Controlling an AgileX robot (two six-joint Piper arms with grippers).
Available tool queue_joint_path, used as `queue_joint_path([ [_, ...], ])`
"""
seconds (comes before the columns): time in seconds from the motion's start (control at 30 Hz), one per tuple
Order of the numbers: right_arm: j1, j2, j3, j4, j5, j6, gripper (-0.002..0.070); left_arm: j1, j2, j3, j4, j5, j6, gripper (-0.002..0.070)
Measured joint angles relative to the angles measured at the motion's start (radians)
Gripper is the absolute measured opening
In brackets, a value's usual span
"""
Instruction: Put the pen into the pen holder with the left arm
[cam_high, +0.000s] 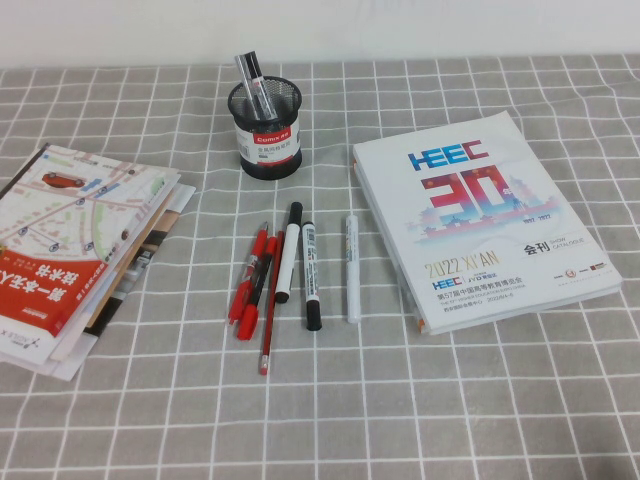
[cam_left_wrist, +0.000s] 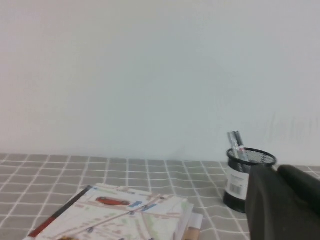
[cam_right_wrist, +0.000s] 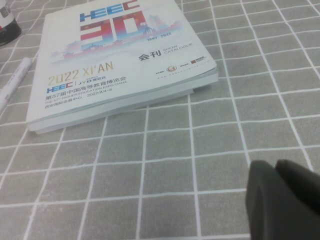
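Observation:
The black wire-mesh pen holder (cam_high: 265, 130) with a red-and-white label stands upright at the back middle of the table. Two slim grey translucent pens stand inside it, leaning, with their tops sticking out. Holder (cam_left_wrist: 240, 182) and pens (cam_left_wrist: 237, 145) also show in the left wrist view. My left gripper (cam_left_wrist: 276, 171) is shut and empty, pulled back on the near side of the holder, apart from it. My right gripper (cam_right_wrist: 276, 166) is shut and empty, low over bare cloth near the white catalogue. Neither arm shows in the high view.
Red pens (cam_high: 255, 285), two white markers with black caps (cam_high: 300, 265) and a white pen (cam_high: 352, 268) lie in front of the holder. A thick white catalogue (cam_high: 480, 220) lies right, a stack of map booklets (cam_high: 80, 240) left, on grey checked cloth.

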Motion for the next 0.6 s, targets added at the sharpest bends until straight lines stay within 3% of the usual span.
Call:
queue_joint_path([
  [0.33,0.0,0.0,0.0,0.0,0.0,0.0,-0.0015,0.023,-0.082,0.032,-0.024,0.191,0.0,-0.0003],
  [0.6,0.0,0.0,0.0,0.0,0.0,0.0,-0.0015,0.023,-0.085,0.032,0.035,0.478,0.0,-0.0003],
])
